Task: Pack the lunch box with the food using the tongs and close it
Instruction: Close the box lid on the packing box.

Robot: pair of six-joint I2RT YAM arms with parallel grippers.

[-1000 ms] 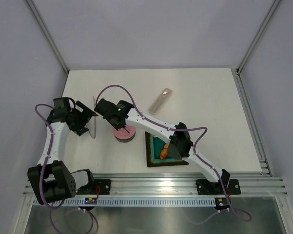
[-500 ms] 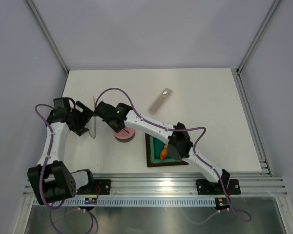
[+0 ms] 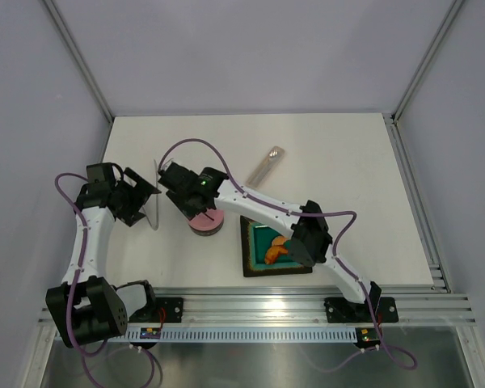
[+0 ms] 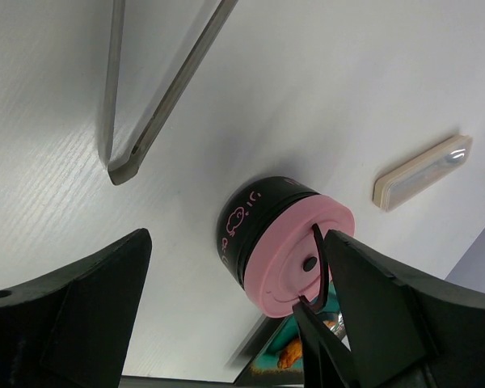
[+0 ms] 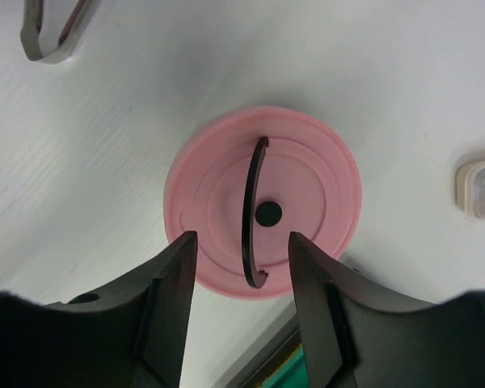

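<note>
The lunch box (image 4: 255, 214) is a small round tin with a dark wall. Its pink lid (image 5: 307, 170) sits on it, the black handle (image 5: 249, 212) standing upright. My right gripper (image 5: 242, 240) hovers over the lid, open, one finger on each side of the handle and clear of it. The tongs (image 4: 158, 89) lie flat on the table left of the tin, also the thin silver tongs (image 3: 155, 206) from above. My left gripper (image 4: 238, 242) is open and empty beside them, facing the tin. Orange food (image 3: 276, 250) lies on the teal plate (image 3: 250, 271).
A flat silvery utensil (image 3: 265, 166) lies behind and to the right of the tin. The plate stands directly right of the lunch box (image 3: 206, 221), under the right arm. Grey walls close off the table's left, back and right.
My right gripper has opened and let go of the lid's handle, leaving the lid on the tin. The right arm's elbow shifted right, uncovering more of the plate. The left arm barely moved.
</note>
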